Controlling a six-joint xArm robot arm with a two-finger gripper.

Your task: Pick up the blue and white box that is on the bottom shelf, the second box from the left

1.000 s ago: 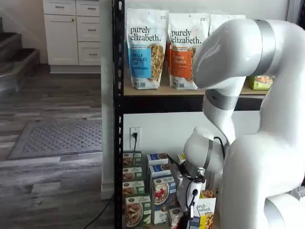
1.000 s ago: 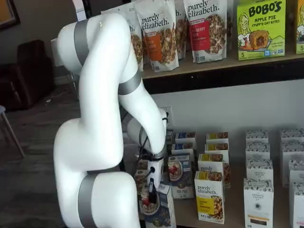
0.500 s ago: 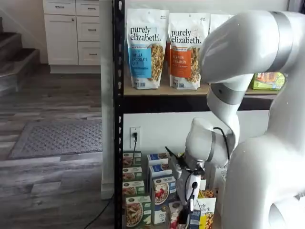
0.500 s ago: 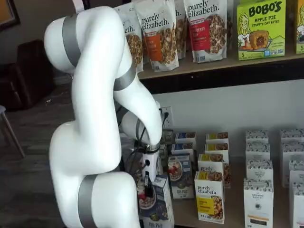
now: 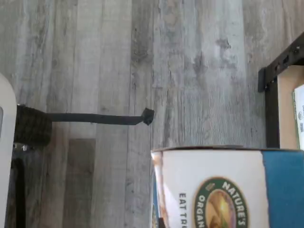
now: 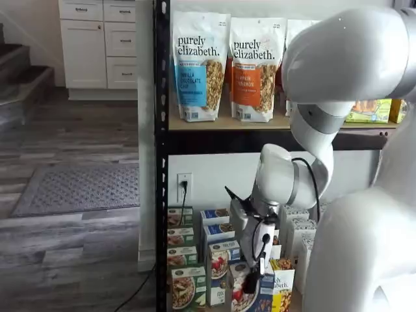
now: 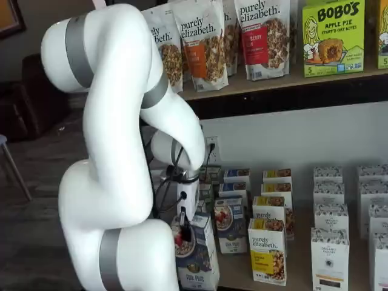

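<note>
With the gripper [image 7: 183,232] clamped on the box [image 7: 195,254], I judge the pick nearly done: it hangs clear of the bottom shelf [image 7: 291,276], out past its front-left corner. Only carrying it away remains.

Blue and white box [image 5: 223,190] cut off at the wrist view's edge, label text only partly readable; lower part cropped in a shelf view [image 6: 250,296]; front partly hidden behind the gripper [image 7: 183,232]; bottom shelf [image 7: 303,276] partly masked by the arm.
</note>
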